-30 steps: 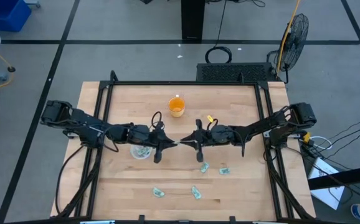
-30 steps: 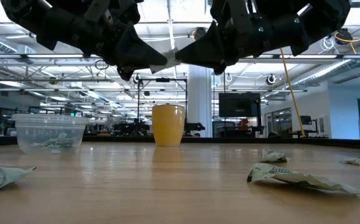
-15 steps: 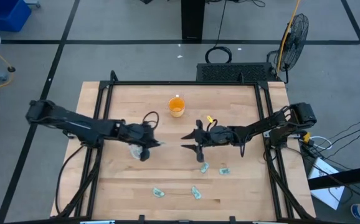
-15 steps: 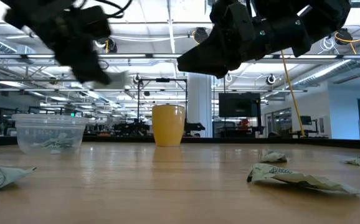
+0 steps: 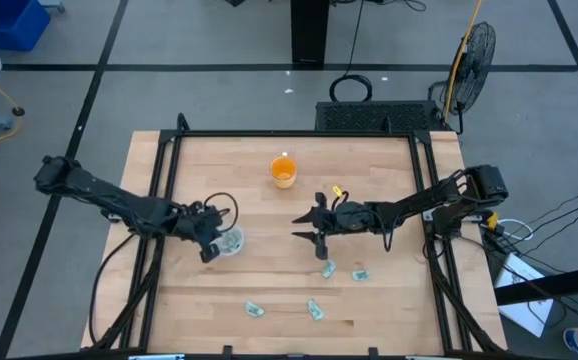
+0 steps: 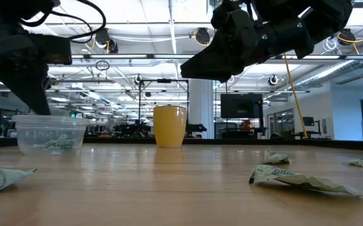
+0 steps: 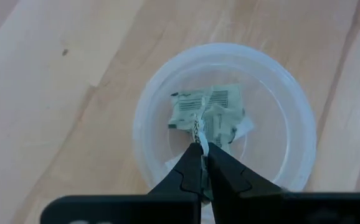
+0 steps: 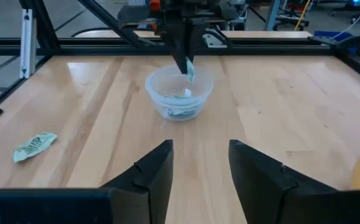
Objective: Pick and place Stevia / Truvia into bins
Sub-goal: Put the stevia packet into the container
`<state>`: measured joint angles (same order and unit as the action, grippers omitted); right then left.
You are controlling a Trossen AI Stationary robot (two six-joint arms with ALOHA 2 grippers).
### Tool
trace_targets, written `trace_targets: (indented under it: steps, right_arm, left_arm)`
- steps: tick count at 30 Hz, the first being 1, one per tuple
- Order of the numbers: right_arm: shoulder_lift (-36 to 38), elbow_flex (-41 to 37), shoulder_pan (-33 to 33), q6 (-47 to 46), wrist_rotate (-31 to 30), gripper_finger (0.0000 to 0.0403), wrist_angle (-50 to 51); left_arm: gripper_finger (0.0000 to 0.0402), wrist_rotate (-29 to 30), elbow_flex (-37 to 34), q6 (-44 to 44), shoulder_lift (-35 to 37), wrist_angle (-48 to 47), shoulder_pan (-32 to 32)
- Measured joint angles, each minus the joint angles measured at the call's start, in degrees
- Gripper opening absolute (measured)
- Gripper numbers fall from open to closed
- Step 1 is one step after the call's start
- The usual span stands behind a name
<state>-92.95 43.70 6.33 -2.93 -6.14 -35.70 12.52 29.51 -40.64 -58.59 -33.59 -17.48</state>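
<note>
Above the clear cup [image 7: 223,118], left gripper [image 7: 203,163] pinching a sweetener packet [image 7: 200,124] between closed jaws; right gripper [image 8: 200,163] hovers mid-table, jaws apart, holding nothing; loose packets [image 5: 315,309] lie near the table's front edge

L gripper [image 5: 216,243] blocks clear cup [image 5: 231,241] mouth; bare wood betw. cup & R gripper [image 5: 300,226].

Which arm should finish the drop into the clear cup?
Left. The left gripper is shut on a packet directly over the clear cup, so it likely only has to release. The right gripper hangs open and empty near the table's middle.
</note>
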Motion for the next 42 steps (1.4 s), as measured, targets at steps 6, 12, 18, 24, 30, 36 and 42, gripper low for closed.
trace_targets:
  steps: [6, 12, 18, 24, 30, 36, 42]
  right_arm:
    - [0.00, 0.02, 0.00, -0.87, 0.05, 0.0151, 0.58]
    - [0.00, 0.00, 0.91, -0.71, 0.22, 0.0166, 3.51]
    - [0.02, 0.00, 1.26, -1.12, 0.25, 0.0177, 5.45]
    - [0.02, 0.00, 6.87, -2.37, 1.78, 0.0177, 15.39]
    - [0.02, -0.90, 13.80, -6.44, -6.84, 0.0177, 18.79]
    - [0.02, -5.29, 16.09, -16.34, -13.55, 0.0176, 18.74]
    - [0.02, -11.35, 17.96, -23.36, -13.47, 0.0176, 15.38]
  left_arm:
    - [0.0043, 0.06, -1.96, -0.08, -0.53, 3.69, -0.28]
    - [0.0086, 0.08, -1.96, 1.19, -0.70, 3.90, -0.28]
    - [0.0110, 0.20, -1.96, 1.37, -0.65, 6.01, -0.24]
    - [0.0112, -4.36, -1.96, 6.93, 1.42, 13.50, -0.28]
    - [0.0113, -1.69, -1.93, 11.68, 5.56, 19.49, -0.24]
    - [0.0113, -1.41, -1.91, 13.45, 7.02, 21.97, -0.24]
    - [0.0113, -1.43, -1.91, 13.35, 6.78, 21.74, -0.24]
